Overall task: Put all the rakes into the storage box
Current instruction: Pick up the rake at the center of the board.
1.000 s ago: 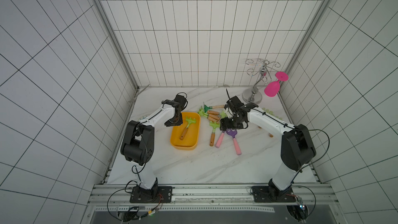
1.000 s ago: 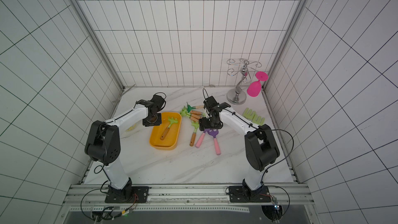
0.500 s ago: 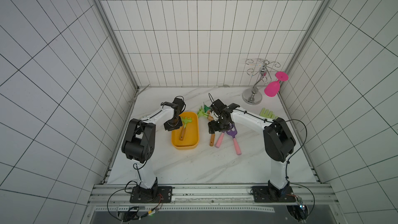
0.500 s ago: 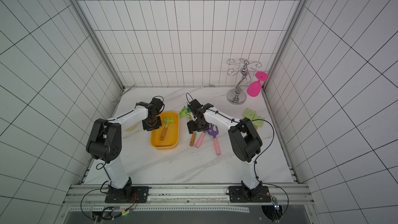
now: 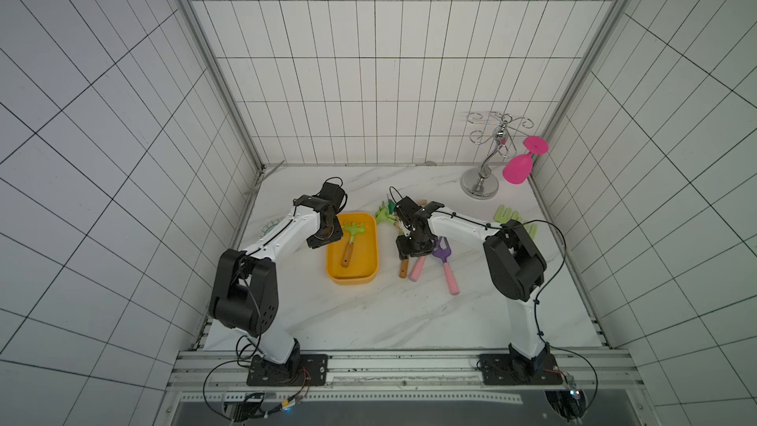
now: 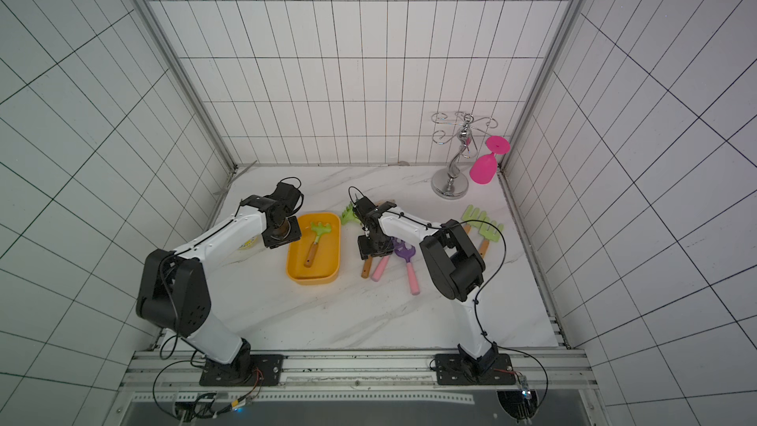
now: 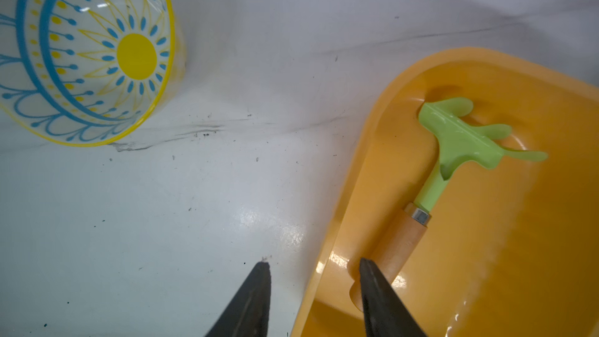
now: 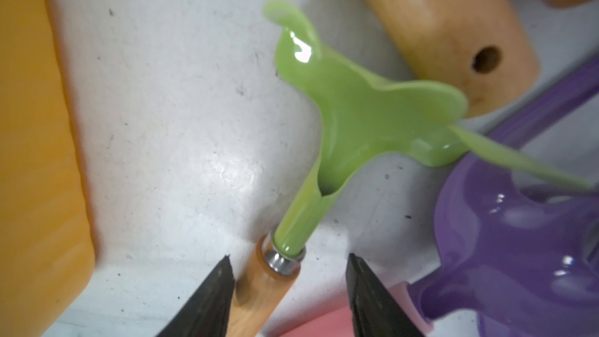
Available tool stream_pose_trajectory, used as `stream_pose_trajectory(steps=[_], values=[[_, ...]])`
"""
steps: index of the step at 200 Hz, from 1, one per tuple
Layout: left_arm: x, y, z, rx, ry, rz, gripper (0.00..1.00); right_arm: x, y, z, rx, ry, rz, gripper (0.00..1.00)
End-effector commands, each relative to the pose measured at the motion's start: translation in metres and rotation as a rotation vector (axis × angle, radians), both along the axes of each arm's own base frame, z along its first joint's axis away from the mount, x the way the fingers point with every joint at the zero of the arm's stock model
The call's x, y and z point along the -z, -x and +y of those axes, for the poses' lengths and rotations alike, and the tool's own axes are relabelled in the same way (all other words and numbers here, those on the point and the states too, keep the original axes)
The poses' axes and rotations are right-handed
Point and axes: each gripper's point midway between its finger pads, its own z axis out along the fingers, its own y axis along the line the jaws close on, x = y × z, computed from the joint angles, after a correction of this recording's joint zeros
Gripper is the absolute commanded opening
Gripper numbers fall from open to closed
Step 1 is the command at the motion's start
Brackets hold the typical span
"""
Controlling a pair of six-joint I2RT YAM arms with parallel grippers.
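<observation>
- Storage box (image 5: 351, 279) sits on the counter (image 5: 368, 321) left of centre. Its long sides run front edge to back edge, and it touches no counter edge.
- One rake (image 5: 351, 244) already lies inside it, green head toward the back edge and close to the box's back wall. The wooden handle slants toward the box's front-left corner.
- Left fingers (image 7: 264, 273) are parted and hold nothing. One tip is over bare counter, the other over the box interior just beside that handle, with the box's left rim between them.
- Patterned plate (image 7: 87, 50) lies near the counter's left edge, bare counter between it and the box.
- Right fingers (image 8: 220, 283) are parted and straddle a second rake (image 8: 356, 118) at the metal collar. A gap shows beside the collar, so nothing is clamped.
- Second rake lies flat on the counter just beside the box's right wall, a narrow bare strip between them.
- Tight on its far side: a tine lies across the purple fork (image 8: 518, 238), and a spare wooden handle (image 8: 447, 27) sits just beside the head.
- Heap of green rakes (image 5: 383, 215) lies toward the back edge. Two more (image 5: 512, 219) are near the right edge.
- Chrome stand (image 5: 479, 188) fills the back-right corner, pink glass (image 5: 518, 168) beside it.
- Open room: a wide bare stretch of counter along the front edge.
</observation>
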Motion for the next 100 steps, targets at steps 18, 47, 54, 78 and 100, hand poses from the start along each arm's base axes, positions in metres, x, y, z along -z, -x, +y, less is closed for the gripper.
stream_pose_trajectory(steps=[18, 47, 54, 78, 100], values=[[-0.032, -0.006, 0.002, 0.028, -0.018, -0.087, 0.48, 0.002, -0.01, 0.008, 0.033, 0.008, -0.04, 0.49], [-0.039, 0.0, 0.001, 0.048, -0.027, -0.101, 0.48, 0.008, -0.003, 0.007, 0.042, 0.015, -0.032, 0.4], [-0.04, 0.0, 0.001, 0.055, -0.028, -0.106, 0.49, 0.009, -0.002, 0.006, 0.044, 0.018, -0.029, 0.38], [-0.039, 0.003, 0.0, 0.074, -0.034, -0.1, 0.49, 0.009, 0.003, 0.007, 0.04, 0.015, -0.021, 0.32], [-0.038, 0.003, -0.004, 0.089, -0.029, -0.097, 0.49, 0.01, 0.008, 0.005, 0.036, 0.018, -0.015, 0.27]])
